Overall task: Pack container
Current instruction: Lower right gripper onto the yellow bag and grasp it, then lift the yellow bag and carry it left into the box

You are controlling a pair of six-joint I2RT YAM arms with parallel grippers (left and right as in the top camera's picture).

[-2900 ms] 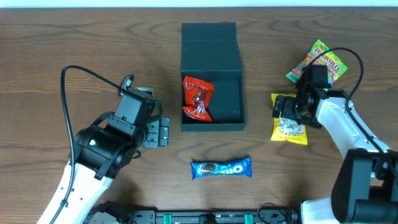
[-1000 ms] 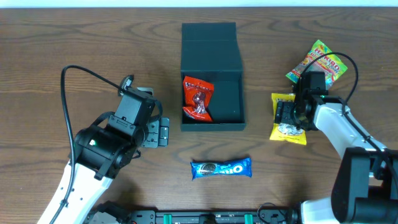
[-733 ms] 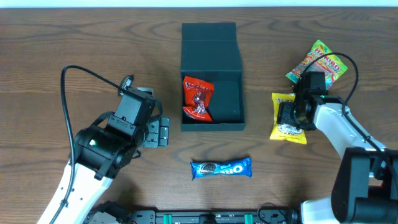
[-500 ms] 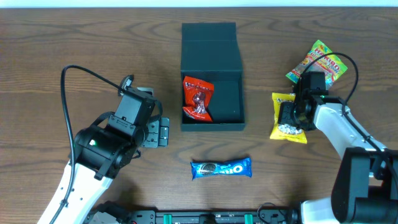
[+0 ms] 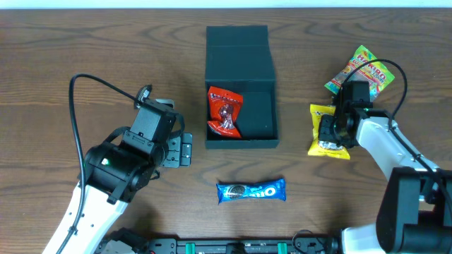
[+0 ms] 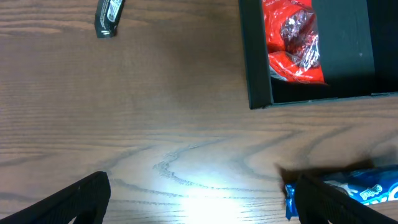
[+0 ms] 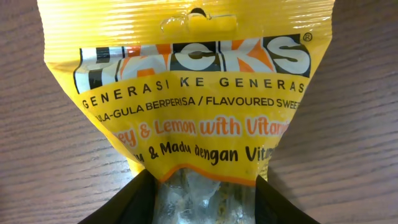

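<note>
The right claw straddles the lower end of the yellow packet, one finger on each side edge. The film is gathered narrow between them, so the claw is pinching the packet, though how firm that hold is cannot be told. The packet lies flat on the worktop toward its right edge, with the Haribo bag just beyond it, nearer the far right corner. To do this step well, I judge the squeeze should be complete before any lift, since slick film held by its edges may slide out. The lift should then go straight up, so the loose end clears the wood and the bag. The container sits open mid-worktop toward the far edge, lid folded back, with a red packet against its left wall. The bare right half is the sensible place to lower into, letting go low so nothing catches the rim. The Oreo bar lies near the front edge, out of that path. The left claw is spread wide and empty, left of the container, and need not stir.
</note>
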